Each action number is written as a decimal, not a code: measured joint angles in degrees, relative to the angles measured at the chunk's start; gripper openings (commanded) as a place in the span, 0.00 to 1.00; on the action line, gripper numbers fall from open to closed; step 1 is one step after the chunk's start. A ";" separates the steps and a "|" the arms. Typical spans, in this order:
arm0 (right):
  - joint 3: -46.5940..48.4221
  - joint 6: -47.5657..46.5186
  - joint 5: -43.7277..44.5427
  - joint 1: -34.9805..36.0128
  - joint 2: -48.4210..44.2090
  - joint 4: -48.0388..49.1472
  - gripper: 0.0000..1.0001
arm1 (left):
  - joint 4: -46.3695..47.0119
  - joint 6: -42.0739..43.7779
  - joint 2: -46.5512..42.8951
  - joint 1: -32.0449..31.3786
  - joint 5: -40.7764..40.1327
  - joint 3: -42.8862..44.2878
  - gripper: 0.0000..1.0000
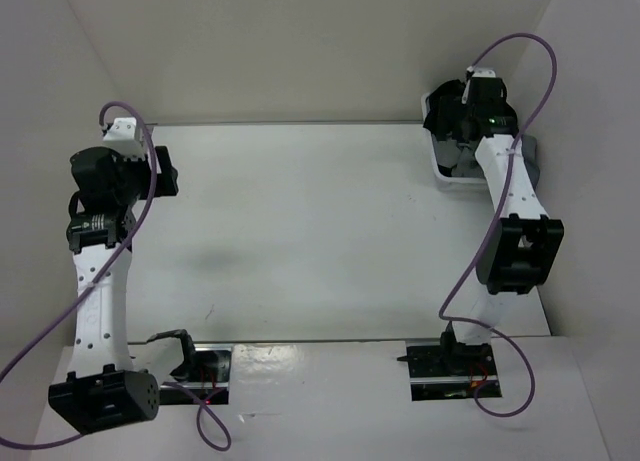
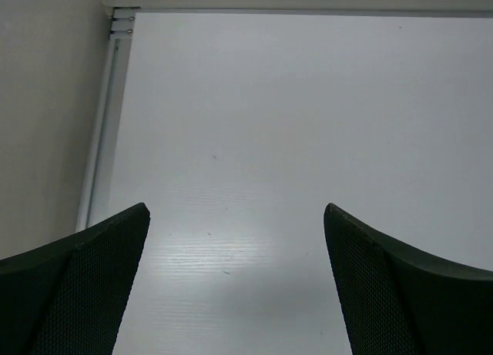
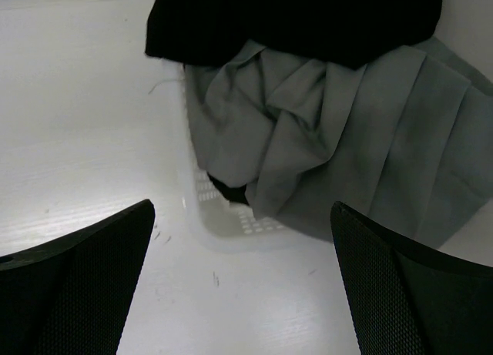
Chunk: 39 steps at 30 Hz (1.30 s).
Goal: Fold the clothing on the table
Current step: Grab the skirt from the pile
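**Clothing [image 3: 293, 16] lying in basket [image 3: 223, 230], not yet on table [image 1: 300, 231]**

Hovering right gripper [image 3: 240, 216] over the white basket, fingers spread wide, gripping nothing, probably lining up for a pick. Lying just ahead of it, black clothing overlapping grey garments [image 3: 347, 139]. Holding left gripper [image 2: 235, 212] released above the table, likely waiting to help.

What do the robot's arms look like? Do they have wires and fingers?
The left arm and right arm are both made of long white tubes with tiny dots, joined by chunky black joints. A thin purple cable loops along each one. The left gripper and right gripper each have two dark, pointed fingers with a bumpy, dotted inner face.
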 measured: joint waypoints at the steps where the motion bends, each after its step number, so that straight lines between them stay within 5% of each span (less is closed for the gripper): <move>1: 1.57 0.04 -0.48 -0.74 1.68 -0.04 0.99 | 0.00 -0.68 0.57 0.00 0.70 -0.02 1.00; 12: 23.61 -0.44 -4.28 -2.45 23.26 -0.81 0.99 | 3.45 0.24 4.98 -0.02 4.11 -4.72 1.00; 20: 61.27 0.00 -5.51 -2.45 46.97 -7.02 0.92 | 4.74 1.27 5.77 -1.16 4.13 -6.54 1.00; 28: 71.41 -0.11 -4.96 -1.70 55.45 -10.21 0.91 | 5.46 2.34 5.14 -1.31 4.07 -7.72 1.00; 33: 72.70 -0.33 -4.59 -1.62 58.34 -11.06 0.79 | 5.64 2.38 6.08 -1.31 4.04 -7.72 1.00; 39: 73.09 -0.50 -3.93 -1.92 60.04 -11.19 0.44 | 5.79 2.56 6.10 -1.31 4.09 -7.96 1.00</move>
